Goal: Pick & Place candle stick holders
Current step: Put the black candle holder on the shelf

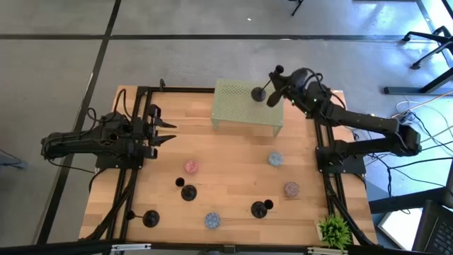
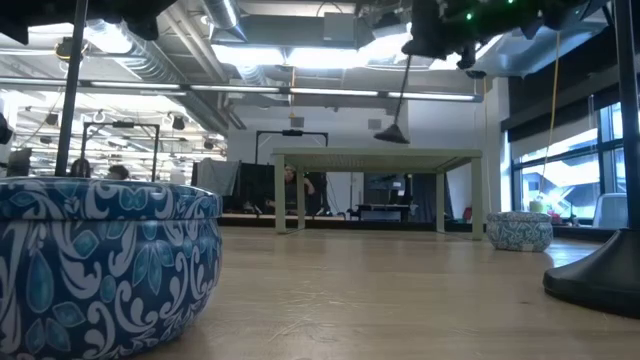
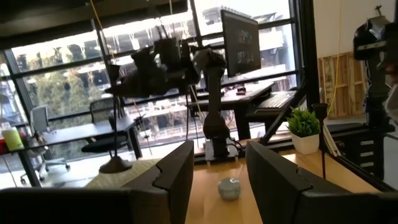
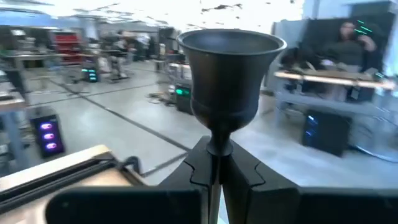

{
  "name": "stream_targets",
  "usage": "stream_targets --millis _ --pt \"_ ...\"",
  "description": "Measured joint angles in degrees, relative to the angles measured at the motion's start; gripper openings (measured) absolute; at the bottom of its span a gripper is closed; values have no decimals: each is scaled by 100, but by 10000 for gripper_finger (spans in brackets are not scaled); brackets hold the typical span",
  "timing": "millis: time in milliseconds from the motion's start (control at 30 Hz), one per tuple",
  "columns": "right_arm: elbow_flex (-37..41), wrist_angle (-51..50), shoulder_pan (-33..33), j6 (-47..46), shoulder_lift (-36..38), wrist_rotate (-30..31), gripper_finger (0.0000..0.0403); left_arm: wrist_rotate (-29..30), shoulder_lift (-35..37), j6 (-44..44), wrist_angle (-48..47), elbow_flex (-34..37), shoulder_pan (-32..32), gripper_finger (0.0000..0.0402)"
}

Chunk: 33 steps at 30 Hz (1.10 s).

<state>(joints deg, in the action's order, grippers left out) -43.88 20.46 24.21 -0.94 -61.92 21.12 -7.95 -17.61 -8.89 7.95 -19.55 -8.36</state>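
My right gripper (image 1: 281, 76) is shut on a black candle stick holder (image 1: 267, 85), which hangs over the far right part of a pale green perforated stand (image 1: 248, 106). Its round base (image 2: 392, 133) hangs a little above the stand's top (image 2: 375, 153). Three more holders stand on their bases on the wooden table: one near the middle (image 1: 187, 191), one at the near left (image 1: 151, 218), one at the near right (image 1: 260, 208). My left gripper (image 1: 166, 131) waits open at the table's left side, nothing between its fingers (image 3: 177, 177). My right gripper pinches the holder's thin stem just under the cup (image 4: 216, 152) between its two fingers. The fingers come level from the table's right side and lie across the stem. The holder is lifted clear, slightly tilted, with the cup (image 4: 230, 62) above the fingers and the base (image 1: 260, 93) below.
Small patterned tins lie on the table: pink (image 1: 191, 166), blue (image 1: 274, 159), pink (image 1: 291, 189), blue (image 1: 212, 221). A potted plant (image 1: 334, 230) stands at the near right corner. Black frame rails (image 1: 134, 170) run along both sides.
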Motion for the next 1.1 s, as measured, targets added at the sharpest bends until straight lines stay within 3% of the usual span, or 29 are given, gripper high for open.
stream_targets --millis 333,533,700,1100 --pt "0 -725 565 -12 1 14 16 1 -2 7 -43 0 0 143" --pt "-2 -859 755 -36 5 721 16 -1 0 20 -44 0 0 143" --pt "-17 -998 800 -160 16 508 21 -1 -1 20 -44 1 0 143" --pt "7 -978 800 211 -1 369 76 -1 -1 20 -44 0 1 143"
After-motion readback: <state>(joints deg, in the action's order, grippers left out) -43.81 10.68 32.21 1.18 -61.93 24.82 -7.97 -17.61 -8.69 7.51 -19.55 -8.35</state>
